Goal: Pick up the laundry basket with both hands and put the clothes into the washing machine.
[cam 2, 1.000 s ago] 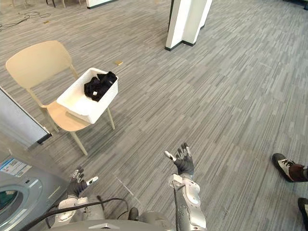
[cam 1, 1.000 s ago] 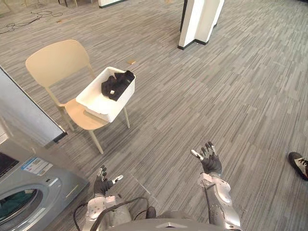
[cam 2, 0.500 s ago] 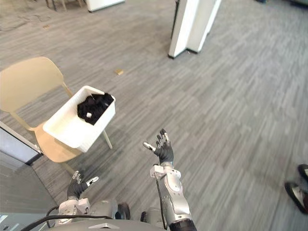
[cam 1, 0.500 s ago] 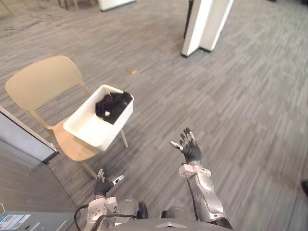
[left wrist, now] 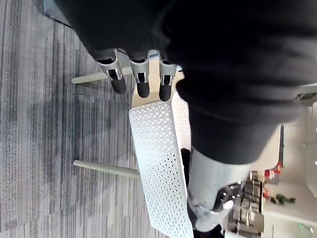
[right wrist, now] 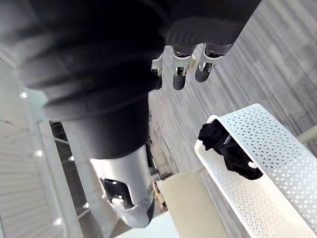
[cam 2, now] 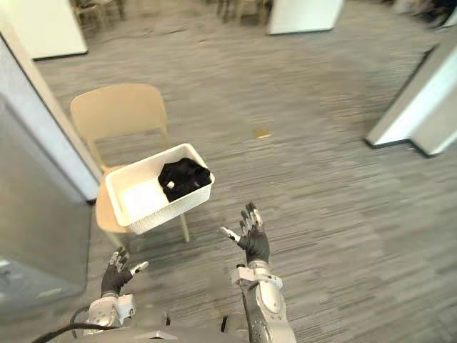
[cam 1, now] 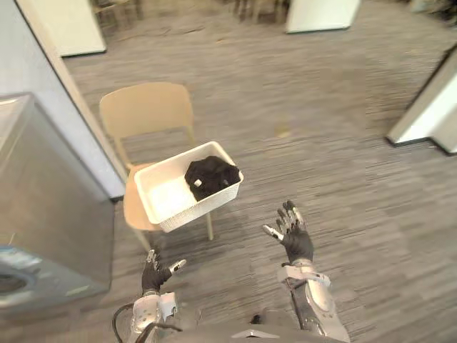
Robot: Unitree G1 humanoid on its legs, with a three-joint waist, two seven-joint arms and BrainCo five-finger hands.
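Left eye view, basket (cam 1: 203, 209) on chair (cam 1: 146, 108), washing machine (cam 1: 43, 207) left

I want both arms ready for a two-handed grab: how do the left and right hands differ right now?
The right hand is raised higher than the left hand. The right hand reaches forward, off to the right of the basket's near corner; the left hand sits back by the body, short of the chair. Both are open with fingers spread, and neither touches the basket.

White perforated laundry basket (cam 1: 187, 202) on chair, black clothes (cam 1: 211, 176) inside.
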